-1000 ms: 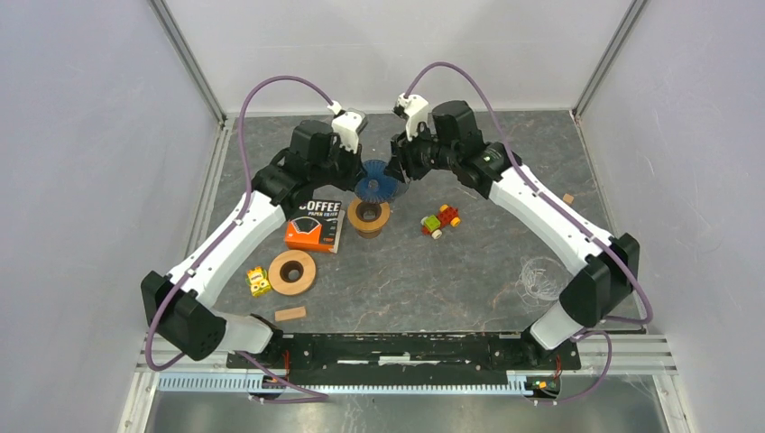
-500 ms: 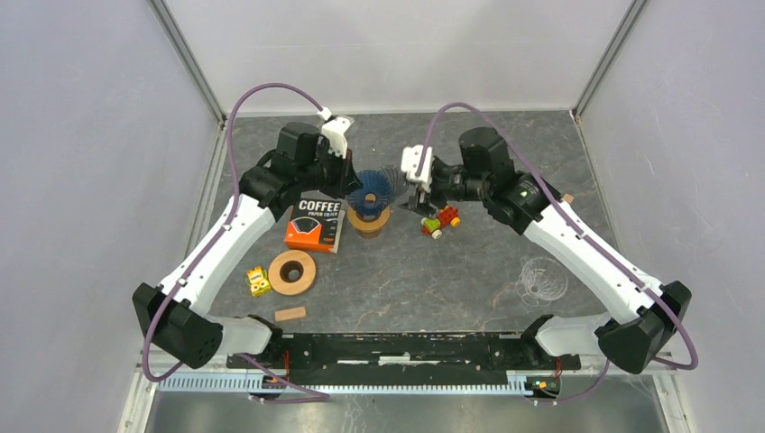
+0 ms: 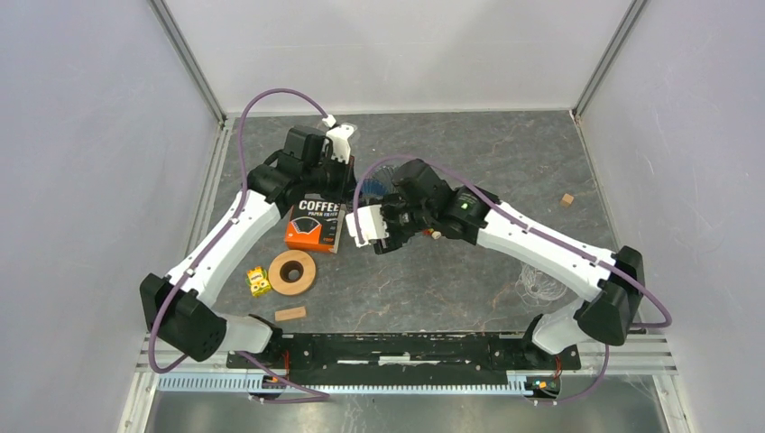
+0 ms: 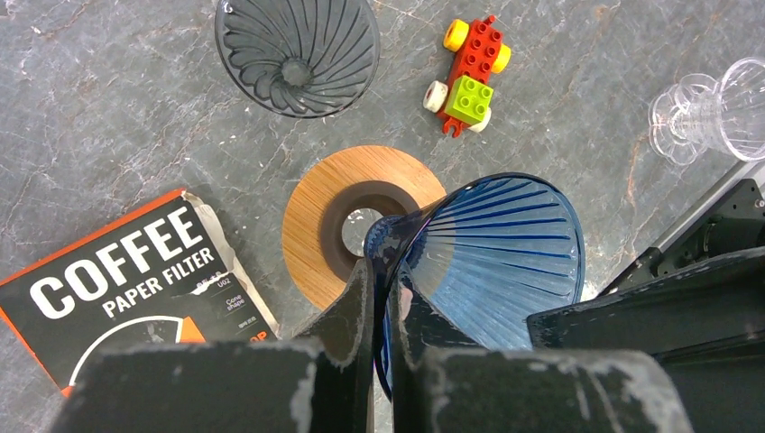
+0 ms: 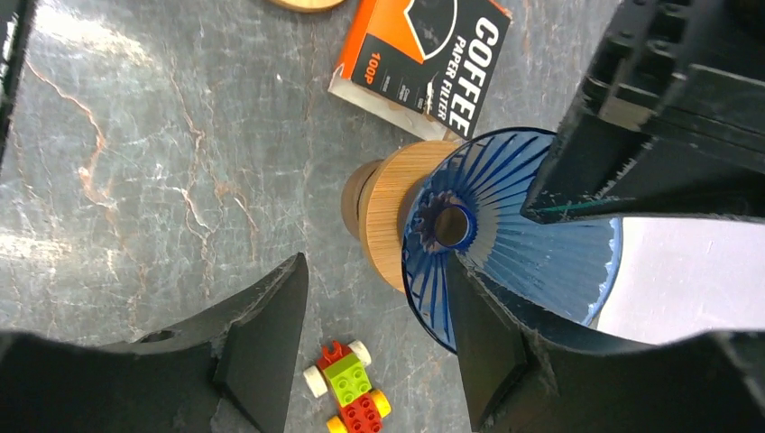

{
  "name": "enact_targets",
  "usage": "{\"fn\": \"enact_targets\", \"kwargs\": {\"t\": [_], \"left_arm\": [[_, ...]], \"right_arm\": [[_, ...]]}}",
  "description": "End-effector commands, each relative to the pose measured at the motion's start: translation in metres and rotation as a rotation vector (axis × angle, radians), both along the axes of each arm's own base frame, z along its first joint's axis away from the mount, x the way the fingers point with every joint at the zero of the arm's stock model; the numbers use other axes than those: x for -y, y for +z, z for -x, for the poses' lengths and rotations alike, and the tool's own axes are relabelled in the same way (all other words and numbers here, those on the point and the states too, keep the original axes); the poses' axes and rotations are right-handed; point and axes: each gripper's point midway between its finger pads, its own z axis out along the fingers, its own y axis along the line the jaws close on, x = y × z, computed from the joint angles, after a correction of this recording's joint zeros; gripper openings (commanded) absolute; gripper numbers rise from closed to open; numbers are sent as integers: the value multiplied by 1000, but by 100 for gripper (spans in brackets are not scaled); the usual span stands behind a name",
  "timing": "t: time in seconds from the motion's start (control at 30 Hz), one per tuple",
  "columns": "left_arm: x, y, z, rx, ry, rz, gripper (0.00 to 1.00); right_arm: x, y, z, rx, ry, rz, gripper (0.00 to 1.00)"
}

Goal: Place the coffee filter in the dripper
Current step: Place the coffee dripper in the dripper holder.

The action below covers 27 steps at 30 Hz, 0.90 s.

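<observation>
**brewbot_fan:** So where's the filter actually at? All I spot is the orange filter packet (image 4: 135, 284) flat on the desk (image 4: 135, 117). No loose paper anywhere I can see.

**moka_mike:** Yep, the filters must be inside that packet. It sits below and off to the side of the left jaws, and for the right jaws it's just past the wooden stand (image 5: 383, 221). It's near them but not between them.

**brewbot_fan:** And the jaws?

**moka_mike:** The left jaws are pinching the wall of the blue dripper (image 4: 492, 244) at the rim, one finger inside and one outside, with the cone tipped on its side. Its narrow end is right by the wooden stand, and I can't tell if they touch. The right jaws are spread wide with nothing in them, hanging above the stand beside the dripper.

**brewbot_fan:** How's the filter going to behave?

**moka_mike:** My guess is super light, thin and floppy. It'll crumple easily, and the sheets probably cling together. I'd pinch one by its top edge, gently. The packet looks light too, so it could skid on the desk when you tug. The dripper looks stiff and slick, so a rim grip makes sense.
</observation>
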Motion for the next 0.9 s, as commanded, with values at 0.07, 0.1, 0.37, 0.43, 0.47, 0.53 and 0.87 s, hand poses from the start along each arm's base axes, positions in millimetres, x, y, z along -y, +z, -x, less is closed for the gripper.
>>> {"fn": "enact_targets", "kwargs": {"t": [0.07, 0.1, 0.37, 0.43, 0.47, 0.53, 0.87], "left_arm": [[5, 4, -3, -38, 32, 63, 2], [6, 3, -4, -44, 31, 64, 2], [7, -6, -4, -80, 29, 66, 2], [6, -8, -4, -79, 34, 63, 2], [5, -9, -5, -80, 36, 62, 2], [4, -11, -5, -82, 40, 58, 2], [1, -26, -10, -113, 64, 38, 2]], "right_arm": [[-7, 13, -24, 116, -46, 23, 58], [-8, 11, -26, 119, -52, 29, 56], [-11, 2, -35, 126, -74, 48, 45], [-13, 0, -36, 124, -74, 47, 44], [-14, -2, -36, 122, -74, 49, 44], [-15, -7, -37, 115, -73, 56, 42], [-21, -26, -40, 97, -72, 76, 31]]}}
